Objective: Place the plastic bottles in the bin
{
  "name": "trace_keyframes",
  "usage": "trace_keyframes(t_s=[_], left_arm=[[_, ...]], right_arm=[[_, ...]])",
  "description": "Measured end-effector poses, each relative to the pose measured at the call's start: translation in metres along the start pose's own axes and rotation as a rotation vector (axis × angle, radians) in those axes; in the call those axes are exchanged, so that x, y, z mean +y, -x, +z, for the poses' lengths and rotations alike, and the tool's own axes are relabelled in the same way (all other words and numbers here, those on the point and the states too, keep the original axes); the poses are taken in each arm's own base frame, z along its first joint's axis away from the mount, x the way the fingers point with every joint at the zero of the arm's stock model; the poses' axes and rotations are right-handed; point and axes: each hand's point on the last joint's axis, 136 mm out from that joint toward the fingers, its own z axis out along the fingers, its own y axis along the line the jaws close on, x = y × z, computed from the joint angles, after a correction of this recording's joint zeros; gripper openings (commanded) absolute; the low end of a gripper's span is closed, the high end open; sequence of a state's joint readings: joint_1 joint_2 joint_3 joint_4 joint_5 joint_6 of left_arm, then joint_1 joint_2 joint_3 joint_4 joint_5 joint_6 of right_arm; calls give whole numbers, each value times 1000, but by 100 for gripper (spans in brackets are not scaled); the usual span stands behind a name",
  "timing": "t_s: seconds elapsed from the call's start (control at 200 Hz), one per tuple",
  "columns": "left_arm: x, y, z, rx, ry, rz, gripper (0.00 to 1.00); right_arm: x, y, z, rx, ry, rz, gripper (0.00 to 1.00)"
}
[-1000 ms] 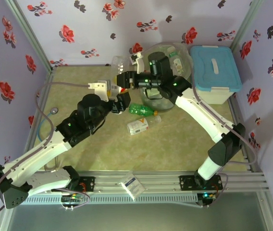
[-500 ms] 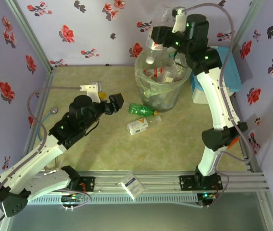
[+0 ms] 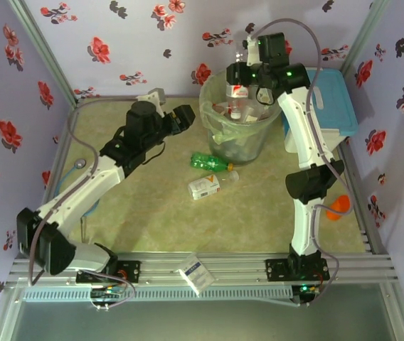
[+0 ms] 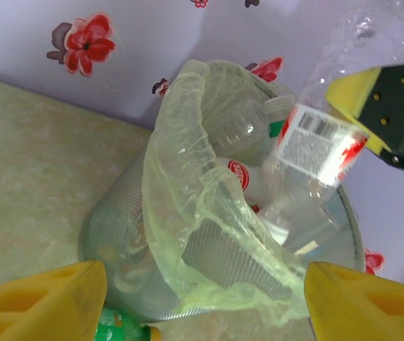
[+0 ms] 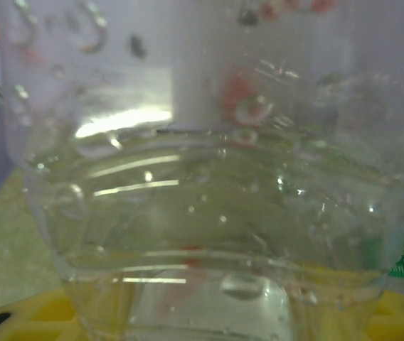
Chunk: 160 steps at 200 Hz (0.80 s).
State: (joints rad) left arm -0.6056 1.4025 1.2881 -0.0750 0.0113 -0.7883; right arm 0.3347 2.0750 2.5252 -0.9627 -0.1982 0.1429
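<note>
The bin [image 3: 213,114], a mesh-walled bucket lined with a pale green bag, stands at the back of the table with several clear plastic bottles inside. My right gripper [image 3: 240,72] hangs above it, shut on a clear bottle with a red and white label [image 4: 319,142], which tilts down into the bin's mouth. That bottle [image 5: 209,177] fills the right wrist view between the yellow fingers [image 5: 38,316]. My left gripper [image 3: 182,118] is open and empty just left of the bin [image 4: 131,241]. A green bottle [image 3: 210,162] and a clear orange-labelled bottle [image 3: 205,186] lie on the table.
A white cooler box with a blue lid [image 3: 328,99] stands right of the bin. An orange object [image 3: 339,206] lies by the right wall. A white packet [image 3: 196,272] rests on the front rail. Floral walls close in the back and sides.
The right arm moved across from beside the left gripper, carrying the bottle over the bin. The left arm swung from mid-table back toward the bin's left side.
</note>
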Motion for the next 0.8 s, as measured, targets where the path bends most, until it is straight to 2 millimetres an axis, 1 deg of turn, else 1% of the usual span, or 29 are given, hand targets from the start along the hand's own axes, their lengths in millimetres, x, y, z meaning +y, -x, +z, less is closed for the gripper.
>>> trace_keyframes(t_s=[0.105,0.23,0.335,0.42,0.48,0.58,0.69,0.8], left_arm=[[1,1,16,7,3,-9,72],[5,3,32,11,13,-24,72],[7,5,44,13,17,-31,71],[9,9,52,10,18,-35,71],[10,12,56,7,20,-38,70],[12,18,63,-2,15,-41,70],[13,18,70,1,9,-43,69],[15,14,77,17,7,-51,68]], right_arm=[[1,-6,1,22,-1,-18,65],[1,-20,6,70,1,-33,77],[-2,-30,10,104,-4,-40,79],[-3,-29,8,102,-7,-41,80],[-3,-26,4,89,-8,-43,78],[-4,-15,-3,47,-15,-44,72],[-9,0,-6,-11,-29,-34,62],[-14,8,-7,-43,-39,-10,52]])
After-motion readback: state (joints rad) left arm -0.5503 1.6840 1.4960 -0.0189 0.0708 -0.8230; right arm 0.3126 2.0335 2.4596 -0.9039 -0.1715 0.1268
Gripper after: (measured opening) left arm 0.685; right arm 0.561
